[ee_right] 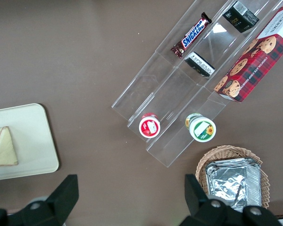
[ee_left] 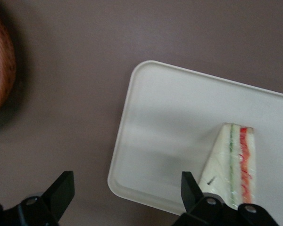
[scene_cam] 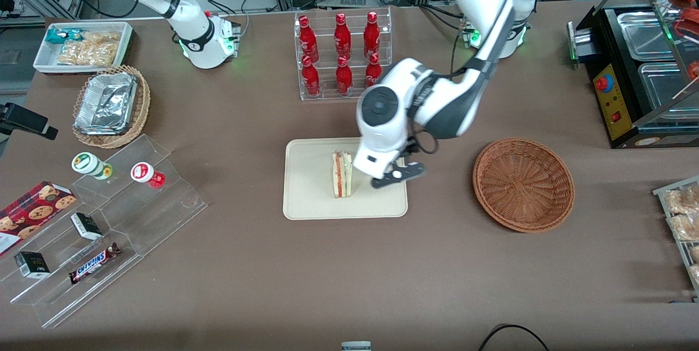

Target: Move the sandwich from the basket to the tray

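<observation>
The small triangular sandwich point(scene_cam: 342, 174) of pale white bread, with red, orange and green filling layers on its edge, stands on the flat cream-beige rectangular tray point(scene_cam: 311, 206) with rounded corners and a low rim, near the tray's centre, filling edge facing up toward the front camera. The left arm's two-finger gripper point(ee_left: 127, 197) hovers over the tray at roughly 3 o'clock from the sandwich in the front view, its fingers point(ee_left: 61, 190) spread wide apart and holding nothing; both fingertips are well above and to the right of the bread. This posture suggests release is complete: the wide spread gives the bread clearance so that the lift does not drag it. The round reddish-brown woven wicker basket point(scene_cam: 523, 184) lies at 3 o'clock from the tray, toward the working arm's end of the brown table point(scene_cam: 349, 285), and holds nothing visible. The placement appears finished, with the retreat under way.
</observation>
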